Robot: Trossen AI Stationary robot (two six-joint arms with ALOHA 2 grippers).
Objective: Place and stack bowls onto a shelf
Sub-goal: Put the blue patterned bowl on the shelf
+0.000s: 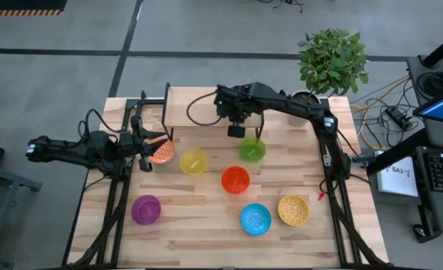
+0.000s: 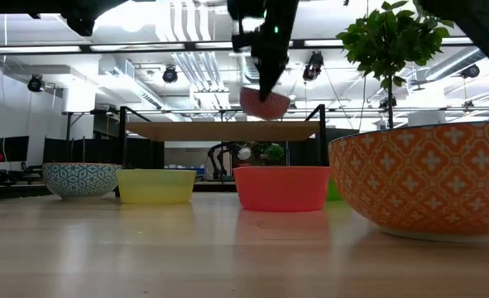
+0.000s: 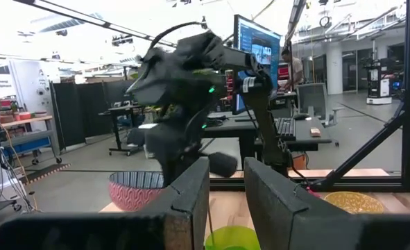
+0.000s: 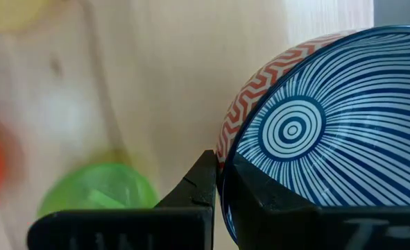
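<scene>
My right gripper (image 1: 236,132) is shut on a bowl (image 2: 265,103) with a red zigzag outside and a blue-striped inside. It holds the bowl above the shelf's wooden plank (image 2: 219,130), toward the plank's right end. The shelf (image 1: 193,105) stands at the table's far edge. On the table rest yellow (image 1: 193,161), green (image 1: 252,149), red (image 1: 235,179), purple (image 1: 146,209), blue (image 1: 255,218) and speckled yellow (image 1: 293,210) bowls. My left gripper (image 3: 225,173) waits open at the left, over an orange-lined bowl (image 1: 160,153). My right gripper pinches the bowl's rim (image 4: 228,142), one finger inside the bowl and one on its zigzag outer wall. The fingers slant down from above. The bowl hangs tilted below them, clear of the plank and the table.
A potted plant (image 1: 332,60) stands at the table's far right corner. The shelf's thin black legs (image 2: 320,136) rise at the plank's ends. Bare tabletop (image 1: 199,240) lies along the near edge between the purple and blue bowls.
</scene>
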